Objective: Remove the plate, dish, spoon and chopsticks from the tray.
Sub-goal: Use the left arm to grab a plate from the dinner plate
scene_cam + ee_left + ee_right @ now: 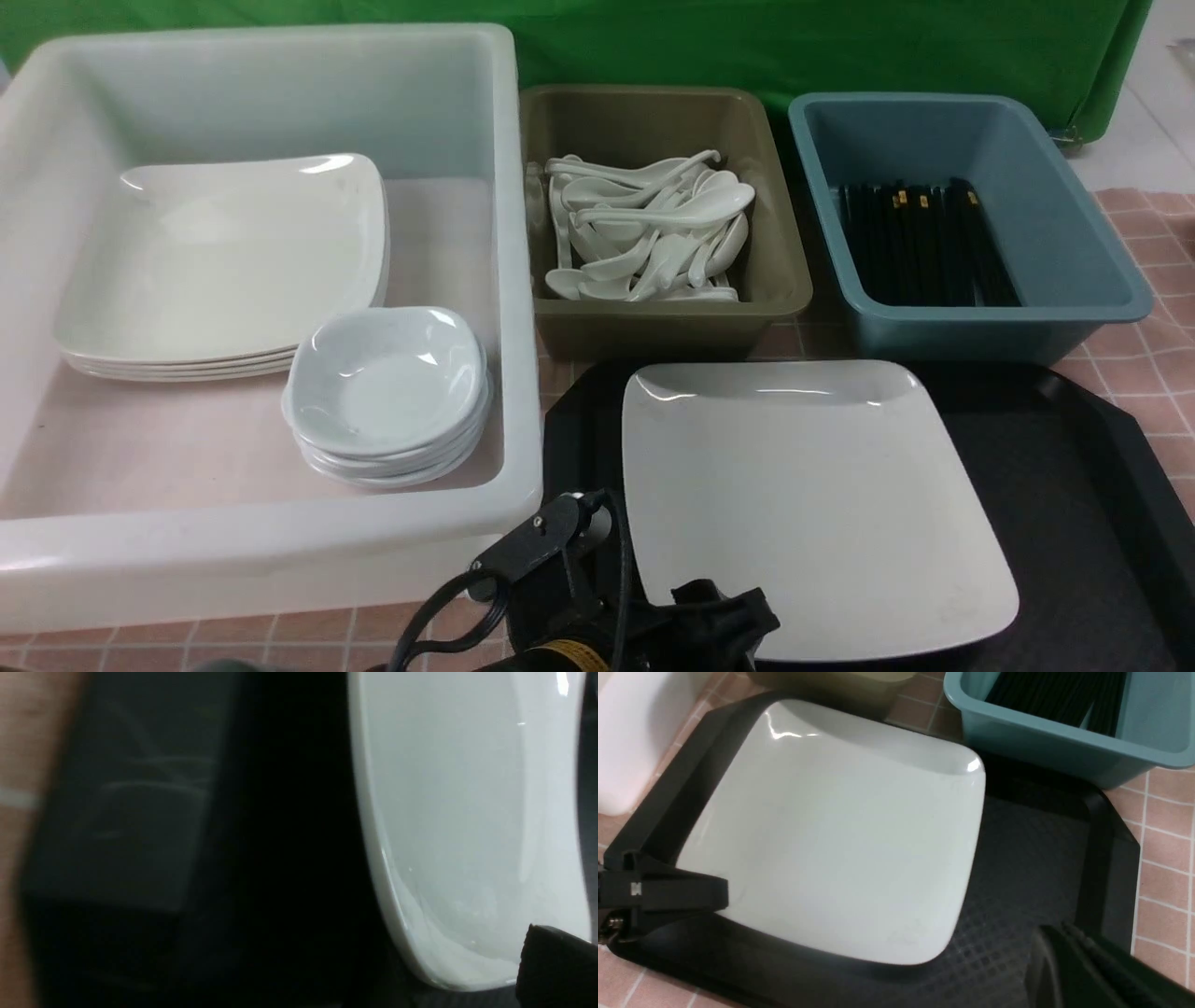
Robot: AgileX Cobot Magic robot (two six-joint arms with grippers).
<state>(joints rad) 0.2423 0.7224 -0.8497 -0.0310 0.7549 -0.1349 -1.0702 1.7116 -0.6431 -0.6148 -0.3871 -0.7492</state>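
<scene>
One plate (pixel 812 504) flat on tray (pixel 1074 485), front view, left gripper (pixel 724 611) at its near left corner | left wrist: jaws apart, one finger (pixel 556 966) over plate rim | right wrist: right gripper (pixel 1057 952) closed, over bare tray beside plate

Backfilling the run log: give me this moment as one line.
plate: flat on tray | left gripper: jaws open at plate's near-left corner | right gripper: jaws shut, empty, apart from plate

Even light, glare on the plate (pixel 812 509)
</scene>
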